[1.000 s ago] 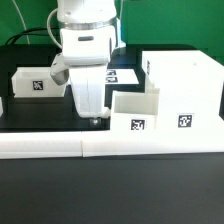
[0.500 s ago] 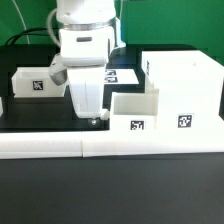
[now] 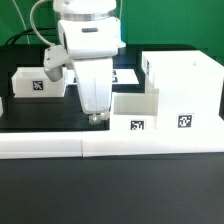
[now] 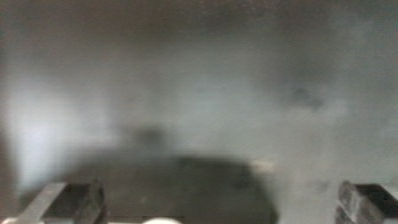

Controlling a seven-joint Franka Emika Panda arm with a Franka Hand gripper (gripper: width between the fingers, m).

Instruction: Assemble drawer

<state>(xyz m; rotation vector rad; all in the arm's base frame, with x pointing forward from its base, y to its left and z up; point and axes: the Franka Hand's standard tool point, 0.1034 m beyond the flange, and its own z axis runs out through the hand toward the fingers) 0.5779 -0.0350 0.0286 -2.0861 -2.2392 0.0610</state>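
Hand (image 3: 96,118) beside white, tagged drawer box (image 3: 130,108)

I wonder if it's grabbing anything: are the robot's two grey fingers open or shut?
Open: in the wrist view the gripper's two grey fingers stand far apart, gripping nothing.

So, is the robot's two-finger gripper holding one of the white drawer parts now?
No, in the wrist view the gripper has its fingers wide apart, with only a blurred grey surface between them.
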